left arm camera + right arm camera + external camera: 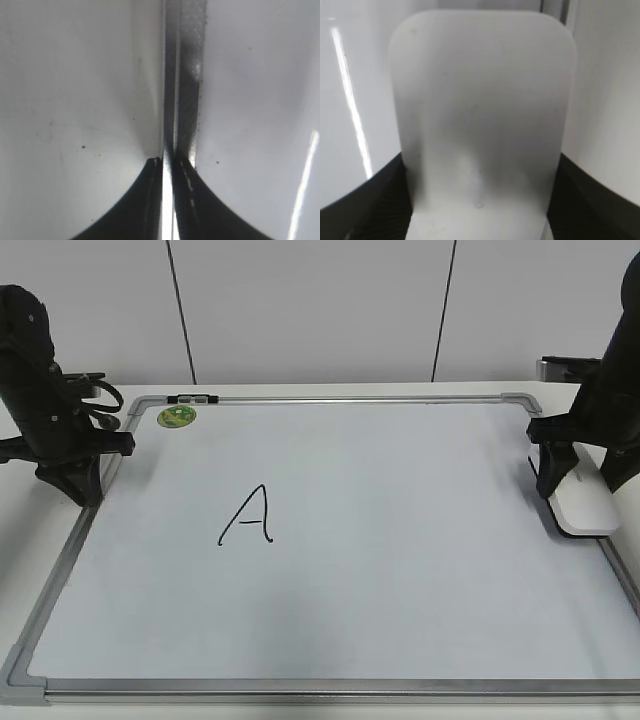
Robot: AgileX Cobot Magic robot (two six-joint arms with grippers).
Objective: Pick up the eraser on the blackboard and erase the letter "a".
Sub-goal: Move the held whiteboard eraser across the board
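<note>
The blackboard (400,560) is a pale board in a silver frame and lies flat on the table. The white eraser (583,508) lies at its right edge. My right gripper (562,488) is down over the eraser, with a finger against each long side. In the right wrist view the eraser (480,100) fills the gap between the jaws of my right gripper (480,200). My left gripper (85,485) is shut and empty over the board's left frame rail (187,100); its tips (167,162) nearly touch. No small letter "a" shows; only a large capital "A" (247,515) is on the board.
A round green magnet (177,416) sits at the board's far left corner. A small dark clip or pen (192,398) lies on the top rail. A grey wall stands behind the table. A white table surface surrounds the board.
</note>
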